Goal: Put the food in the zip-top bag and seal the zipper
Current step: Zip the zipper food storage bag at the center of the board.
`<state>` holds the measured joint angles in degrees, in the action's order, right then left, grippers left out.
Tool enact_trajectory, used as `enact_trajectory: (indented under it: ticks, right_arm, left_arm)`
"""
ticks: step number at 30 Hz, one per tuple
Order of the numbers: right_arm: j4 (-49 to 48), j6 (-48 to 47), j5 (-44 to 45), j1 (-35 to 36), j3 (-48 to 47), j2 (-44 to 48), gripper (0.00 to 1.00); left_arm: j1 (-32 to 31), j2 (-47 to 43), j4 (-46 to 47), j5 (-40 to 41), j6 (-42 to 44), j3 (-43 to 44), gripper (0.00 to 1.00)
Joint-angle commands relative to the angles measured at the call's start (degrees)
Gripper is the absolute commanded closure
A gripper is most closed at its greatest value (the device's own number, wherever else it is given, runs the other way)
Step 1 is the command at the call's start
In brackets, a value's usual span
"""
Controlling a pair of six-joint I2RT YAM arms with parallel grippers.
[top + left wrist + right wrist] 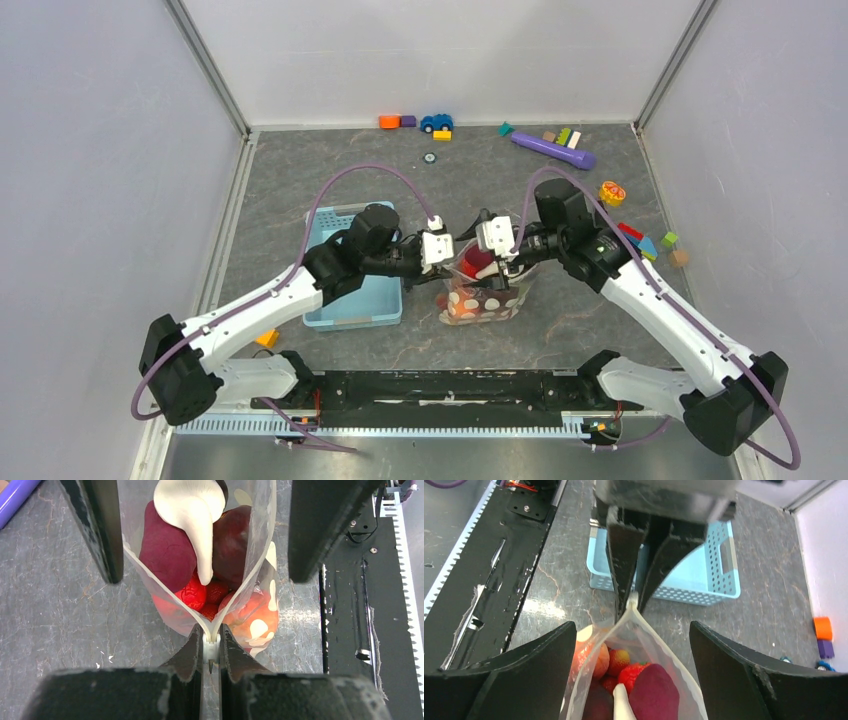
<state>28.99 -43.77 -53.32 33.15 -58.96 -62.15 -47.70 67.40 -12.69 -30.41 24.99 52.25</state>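
The dotted zip-top bag [487,296] stands on the table between my grippers, its mouth spread open. Inside lies the food: a magenta piece [167,550], a dark maroon piece [235,535], red strawberries [192,594], an orange fruit [596,660] and a white stalk-shaped piece [192,510]. My left gripper [211,635] is shut on the zipper's white slider [211,650] at one end of the mouth. My right gripper [632,630] is open, its fingers [524,675] standing either side of the open bag [644,630] without pinching it. In the top view the left gripper [447,256] and the right gripper [497,258] face each other over the bag.
A light blue basket [352,292] stands just left of the bag, under the left arm. Coloured blocks [390,121], a toy car [436,122] and a purple cylinder [553,150] lie at the back. More blocks [669,240] lie at right. A black rail [450,385] runs along the near edge.
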Motion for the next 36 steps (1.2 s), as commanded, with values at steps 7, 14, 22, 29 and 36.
enact_trajectory:
  ticks: [7,14,22,29,36]
  right_arm:
    - [-2.8,4.2,12.1,4.5,-2.7,-3.1,0.21]
    - [0.9,3.3,16.3,4.6,-3.8,-6.2,0.56]
    - [2.4,1.0,10.8,4.7,-3.6,-4.4,1.00]
    - [-0.4,1.7,8.1,4.7,-0.7,-0.8,1.00]
    - [-3.9,5.2,8.2,4.7,1.0,-0.4,1.00]
  left_arm:
    - [0.2,-0.7,-2.3,-1.9,2.2,3.9,0.98]
    - [0.2,-1.8,-3.2,-2.4,2.6,3.2,0.97]
    - [0.2,-4.6,4.0,2.5,-3.8,-2.3,0.48]
    - [1.1,-9.6,16.6,11.1,-13.5,-13.6,0.33]
    - [3.1,-9.1,34.5,3.1,-24.4,-18.6,0.43]
